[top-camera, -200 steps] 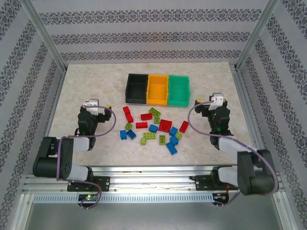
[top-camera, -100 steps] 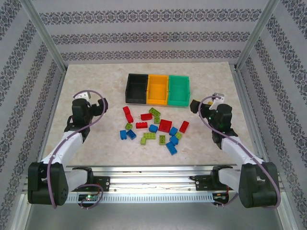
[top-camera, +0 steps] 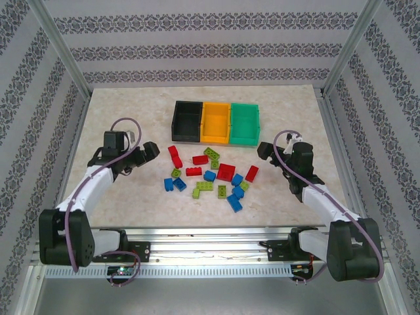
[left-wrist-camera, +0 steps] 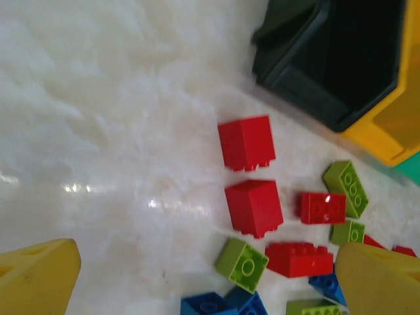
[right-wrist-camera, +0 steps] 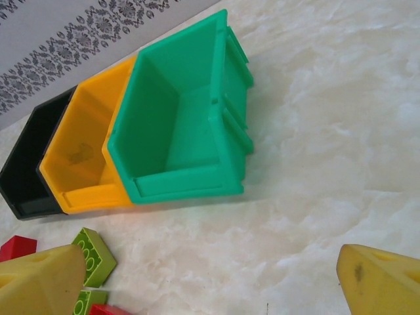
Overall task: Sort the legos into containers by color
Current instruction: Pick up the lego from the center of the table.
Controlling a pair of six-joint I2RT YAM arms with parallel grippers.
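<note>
I'm looking down on the marble-patterned table (top-camera: 125, 111). The containers (top-camera: 230, 121) sit at its middle toward the far side: a black bin (top-camera: 186, 121), an orange bin (top-camera: 216, 123) and a green bin (top-camera: 245, 123), joined in a row.

The left claw (top-camera: 149, 150) sits low over the table, jaws spread wide with nothing between them. The row of bins lies ahead of it and off to its right, the black bin nearest. The right claw (top-camera: 263, 150) is likewise wide open and empty. On its wrist camera the green bin stands straight ahead, framed by the yellow fingers (right-wrist-camera: 384, 282), with the orange and black bins beyond it to the left.

The legos (top-camera: 210, 174) lie loose on the table between the two claws, red, blue and lime mixed together, on my side of the bins. From the left wrist camera, two red bricks (left-wrist-camera: 246, 142) sit just ahead of that claw, one behind the other. More red, lime and blue pieces are scattered toward the finger on the right of that view. On the right wrist camera a lime brick (right-wrist-camera: 94, 256) lies just beside the finger on the left, apart from the orange bin.
</note>
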